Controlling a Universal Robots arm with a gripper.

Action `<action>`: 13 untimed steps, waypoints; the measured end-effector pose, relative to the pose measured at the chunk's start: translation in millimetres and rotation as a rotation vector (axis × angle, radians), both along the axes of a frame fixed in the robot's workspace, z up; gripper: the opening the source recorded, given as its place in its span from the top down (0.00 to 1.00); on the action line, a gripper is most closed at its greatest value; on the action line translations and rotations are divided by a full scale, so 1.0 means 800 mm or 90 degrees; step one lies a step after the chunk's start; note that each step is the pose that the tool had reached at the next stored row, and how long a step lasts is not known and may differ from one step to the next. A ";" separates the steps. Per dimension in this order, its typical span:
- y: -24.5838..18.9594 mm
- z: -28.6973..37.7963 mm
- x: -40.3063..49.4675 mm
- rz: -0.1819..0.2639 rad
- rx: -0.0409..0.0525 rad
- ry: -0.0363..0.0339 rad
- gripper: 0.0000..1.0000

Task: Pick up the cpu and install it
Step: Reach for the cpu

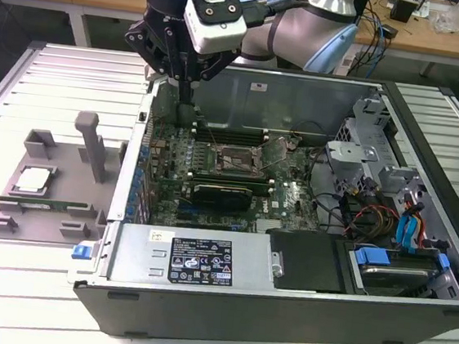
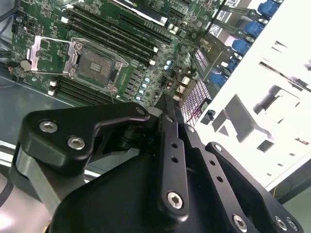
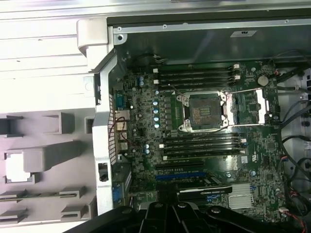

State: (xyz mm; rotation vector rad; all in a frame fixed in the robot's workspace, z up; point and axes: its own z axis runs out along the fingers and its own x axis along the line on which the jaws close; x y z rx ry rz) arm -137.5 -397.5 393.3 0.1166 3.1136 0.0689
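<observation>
Silver cpu [image 1: 34, 179] is sitting in a grey holder [image 1: 53, 207] on the table [image 1: 26, 77], at nine o'clock of the open computer case [image 1: 279, 325].
Black end effector [image 1: 186, 103] is hovering inside the case at ten o'clock of the open cpu socket [image 1: 235, 158], fingers pressed together, gripping nothing, well apart from the cpu.

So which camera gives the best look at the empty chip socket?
The first wrist view: it looks straight down on the socket, open and unobstructed. The second wrist view shows it at a slant; the exterior view shows it small, inside the case.
</observation>
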 end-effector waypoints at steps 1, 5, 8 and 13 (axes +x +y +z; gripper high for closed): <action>0.0000 0.0000 -0.001 0.000 0.0000 0.0000 0.89; 0.0000 0.0000 -0.005 0.000 0.0000 0.0000 0.89; 0.0000 0.0000 -0.007 0.000 0.0000 0.0000 0.89; 0.0000 0.0000 -0.012 0.000 0.0000 0.0000 0.89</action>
